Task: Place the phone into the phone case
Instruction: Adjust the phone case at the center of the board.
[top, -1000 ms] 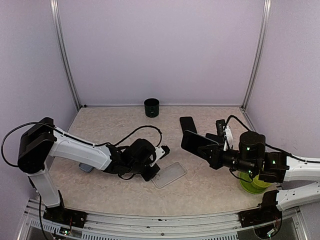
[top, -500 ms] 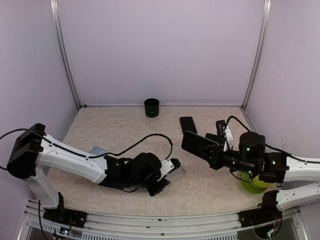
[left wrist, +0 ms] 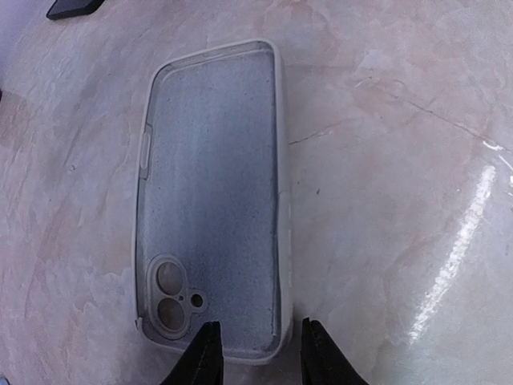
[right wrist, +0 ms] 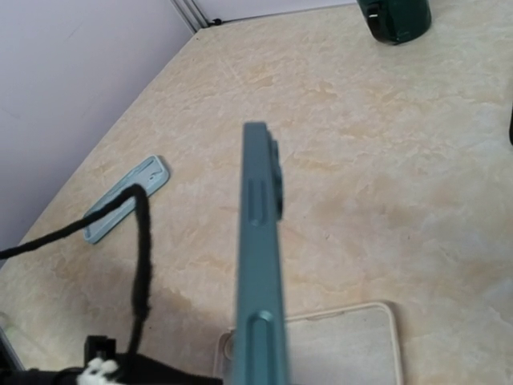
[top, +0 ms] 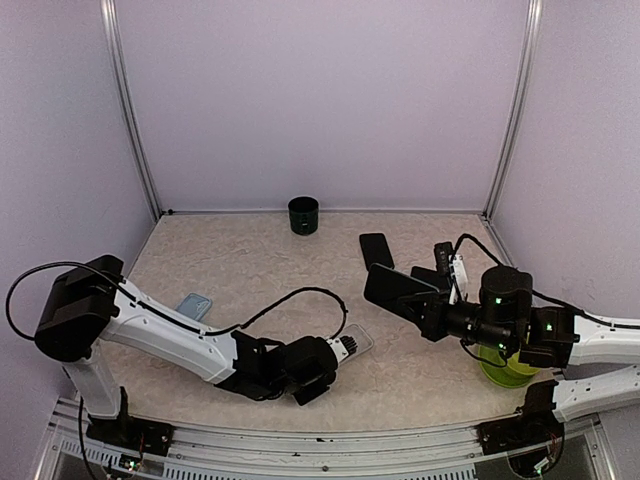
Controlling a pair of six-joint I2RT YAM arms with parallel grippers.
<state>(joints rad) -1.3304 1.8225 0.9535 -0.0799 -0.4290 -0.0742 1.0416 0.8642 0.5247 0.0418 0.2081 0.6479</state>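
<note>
The whitish phone case (top: 354, 342) lies open side up on the table, its camera cut-outs at the end nearest my left gripper; it also shows in the left wrist view (left wrist: 212, 192) and the right wrist view (right wrist: 345, 345). My left gripper (top: 337, 352) is open low over that end, its jaws (left wrist: 258, 354) standing either side of the case's corner without pinching it. My right gripper (top: 432, 306) is shut on the teal phone (top: 396, 286), held above the table to the right of the case. The phone shows edge-on in the right wrist view (right wrist: 258, 257).
A dark green cup (top: 303, 215) stands at the back wall. A black flat slab (top: 375, 247) lies behind the held phone. A light blue flat case-like thing (top: 194, 305) lies at the left. A green bowl (top: 508, 368) sits under the right arm. The left arm's black cable (right wrist: 141, 257) loops over the table.
My left arm has moved a little toward the near edge of the table, keeping its open gripper by the case's near end and uncovering more of the light blue thing. The right arm and phone have barely moved.
</note>
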